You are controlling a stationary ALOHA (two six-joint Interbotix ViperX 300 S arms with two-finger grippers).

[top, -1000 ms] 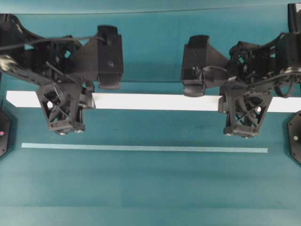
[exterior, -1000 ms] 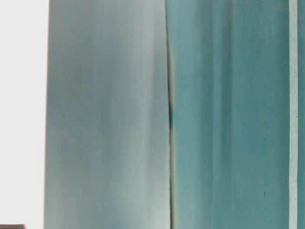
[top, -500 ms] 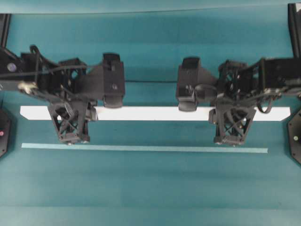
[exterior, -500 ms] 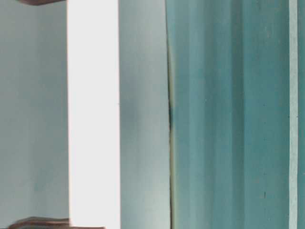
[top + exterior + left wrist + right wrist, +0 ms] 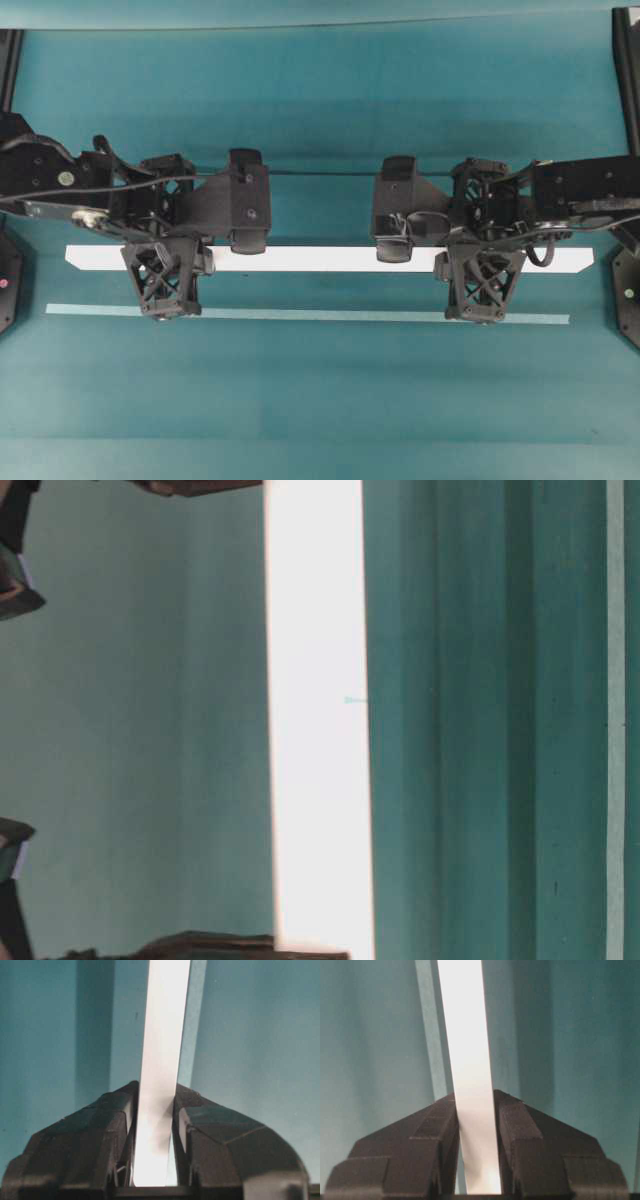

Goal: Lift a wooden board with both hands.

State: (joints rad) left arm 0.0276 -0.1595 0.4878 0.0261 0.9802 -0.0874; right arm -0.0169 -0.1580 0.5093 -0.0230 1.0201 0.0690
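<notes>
Progress looks good: the left black lattice-fingered gripper [image 5: 166, 309] and the right black lattice-fingered gripper [image 5: 479, 315] are each clamped on the long, narrow white wooden board [image 5: 320, 259], which runs straight between the jaws of both in the wrist views. The board seems off the teal table [image 5: 320, 400], level, with the thin pale tape strip [image 5: 320, 315] under the fingertips. I judge that grasping is done and only lowering remains.

Black lattice-framed tools [image 5: 165, 300], cabled housings.
</notes>
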